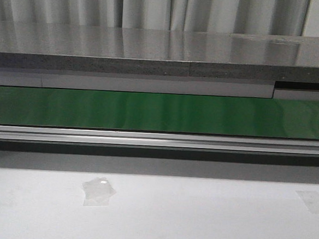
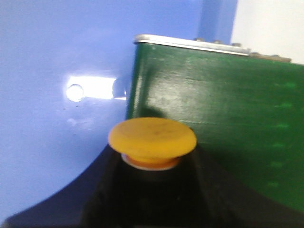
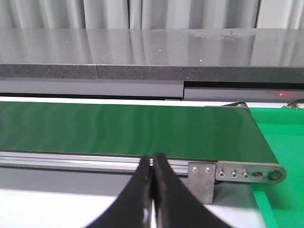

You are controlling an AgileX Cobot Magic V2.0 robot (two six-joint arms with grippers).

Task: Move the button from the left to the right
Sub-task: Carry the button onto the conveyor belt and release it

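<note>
In the left wrist view, the button [image 2: 152, 141] is seen with a round yellow-orange cap on a black body, clamped between the dark fingers of the left gripper [image 2: 152, 190] at the edge of the green conveyor belt [image 2: 223, 128]. The right gripper [image 3: 153, 190] is seen closed and empty before the belt, above the white table [image 3: 47, 209].

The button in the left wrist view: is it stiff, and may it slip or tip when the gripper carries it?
The button looks like hard plastic, so probably stiff and light. Its wide yellow cap overhangs the narrower neck, which could stop it sliding down. The cap seems smooth, so it may be somewhat slippery.
</note>
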